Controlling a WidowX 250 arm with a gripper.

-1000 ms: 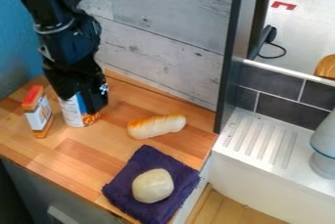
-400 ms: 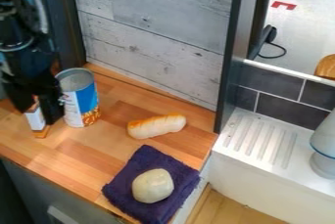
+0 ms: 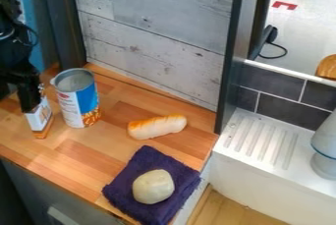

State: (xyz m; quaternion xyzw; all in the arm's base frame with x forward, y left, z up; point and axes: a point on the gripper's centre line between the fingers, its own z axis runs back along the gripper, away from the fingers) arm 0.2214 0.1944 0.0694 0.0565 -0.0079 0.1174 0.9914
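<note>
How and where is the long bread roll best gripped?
Probably around the middle of the long bread roll, from above, closing across its narrow width: it lies flat on the wooden counter, clearly longer than wide, with both long sides free.

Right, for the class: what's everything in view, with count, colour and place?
Can: one, white-blue-orange, counter's left
Box: one, orange-white, beside can
Bread roll: one, white-golden, mid-counter
Cloth: one, purple, counter's front
Round lump: one, cream, on cloth
Counter: one, wood-brown, lower left
Wall: one, grey, behind counter
Draining board: one, white, right
Tiles: several, dark grey, behind board
Cable: one, black, upper right
Arm: one, black, left edge
End effector: one, black, at box
</note>
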